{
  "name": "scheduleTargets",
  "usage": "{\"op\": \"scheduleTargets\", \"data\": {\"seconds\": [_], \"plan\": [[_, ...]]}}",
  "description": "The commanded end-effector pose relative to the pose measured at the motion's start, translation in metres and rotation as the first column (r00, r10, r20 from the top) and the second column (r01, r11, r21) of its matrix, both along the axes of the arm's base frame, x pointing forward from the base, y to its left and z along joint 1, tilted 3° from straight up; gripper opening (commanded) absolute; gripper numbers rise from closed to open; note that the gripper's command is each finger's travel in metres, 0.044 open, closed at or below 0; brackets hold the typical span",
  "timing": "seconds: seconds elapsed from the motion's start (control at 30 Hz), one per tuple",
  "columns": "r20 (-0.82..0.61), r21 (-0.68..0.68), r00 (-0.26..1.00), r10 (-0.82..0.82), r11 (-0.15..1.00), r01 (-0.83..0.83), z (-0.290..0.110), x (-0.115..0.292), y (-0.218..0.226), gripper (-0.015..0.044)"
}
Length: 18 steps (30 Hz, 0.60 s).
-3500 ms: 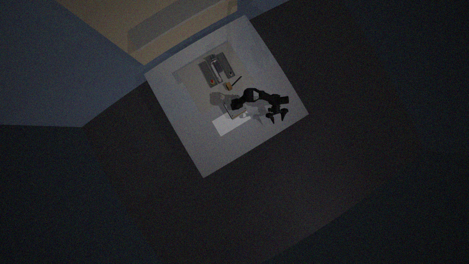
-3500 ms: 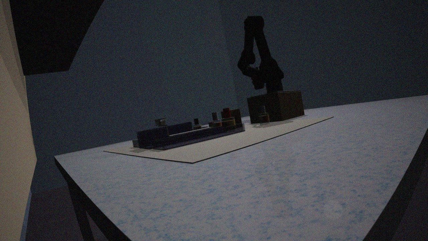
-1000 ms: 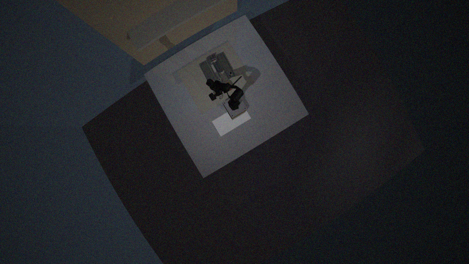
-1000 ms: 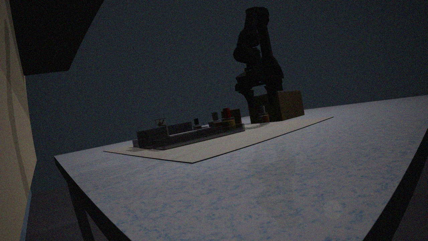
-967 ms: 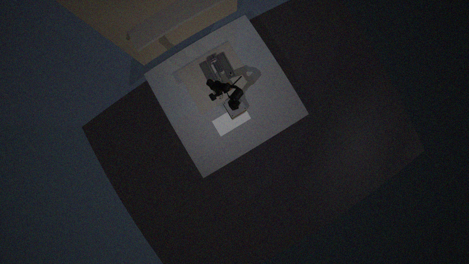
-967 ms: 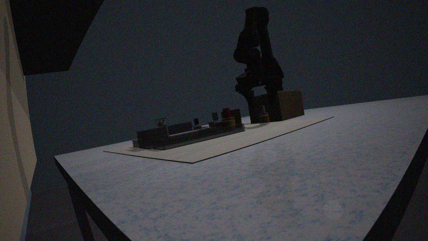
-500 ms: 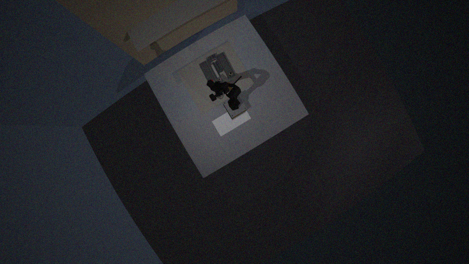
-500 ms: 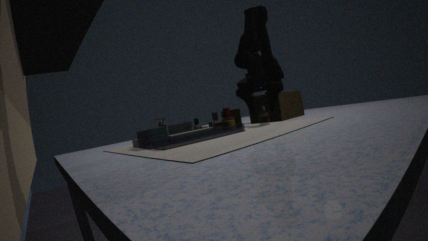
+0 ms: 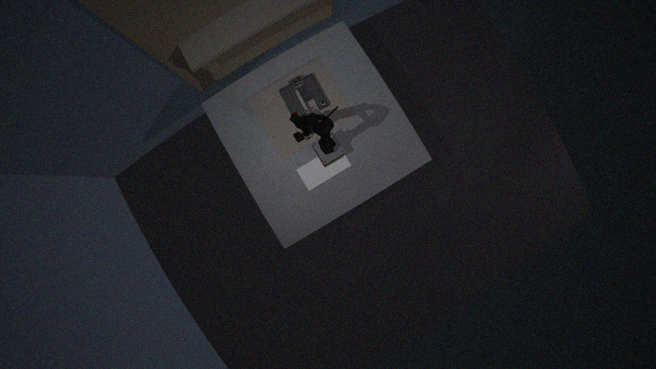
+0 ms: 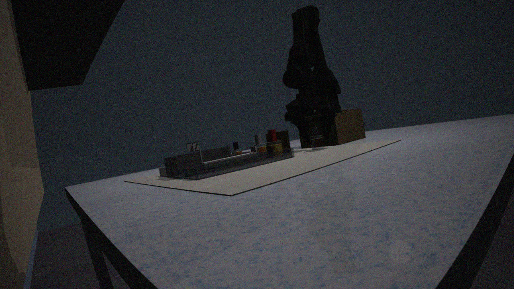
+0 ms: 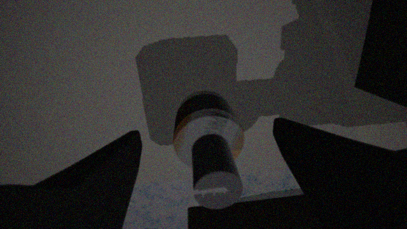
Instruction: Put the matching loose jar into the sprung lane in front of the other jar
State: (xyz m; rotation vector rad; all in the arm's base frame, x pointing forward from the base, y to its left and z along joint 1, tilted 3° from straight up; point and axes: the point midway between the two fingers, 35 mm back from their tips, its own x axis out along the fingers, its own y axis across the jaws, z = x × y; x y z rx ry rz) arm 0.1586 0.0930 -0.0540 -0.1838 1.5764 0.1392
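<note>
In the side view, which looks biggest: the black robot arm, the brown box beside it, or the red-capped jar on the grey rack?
1. Robot arm, easily the largest.
2. Brown box.
3. Red-capped jar, smallest.
The jar stands somewhat nearer the camera and still looks smallest, so the order seems safe.

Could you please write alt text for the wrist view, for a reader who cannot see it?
A loose jar with a dark cap, pale shoulder and orange-edged body stands upright on a pale mat, centred between the gripper's two dark fingers, which stand wide apart and clear of it. Blocky shadows fall across the mat behind.
</note>
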Motion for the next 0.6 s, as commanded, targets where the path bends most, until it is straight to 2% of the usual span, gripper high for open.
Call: {"op": "scheduleTargets", "data": {"seconds": [0.0, 0.13, 0.37, 0.53, 0.57], "plan": [[-0.009, 0.0, 1.0, -0.003, 1.0, 0.003, -0.002, -0.002, 0.0, 0.0282], [-0.009, 0.0, 1.0, -0.003, 1.0, 0.003, -0.002, -0.002, 0.0, 0.0177], [-0.009, 0.0, 1.0, -0.003, 1.0, 0.003, -0.002, -0.002, 0.0, 0.0131], [-0.009, 0.0, 1.0, -0.003, 1.0, 0.003, 0.01, 0.001, 0.002, 0.0], [-0.009, 0.0, 1.0, -0.003, 1.0, 0.003, 0.015, 0.002, 0.003, 0.0]]}}
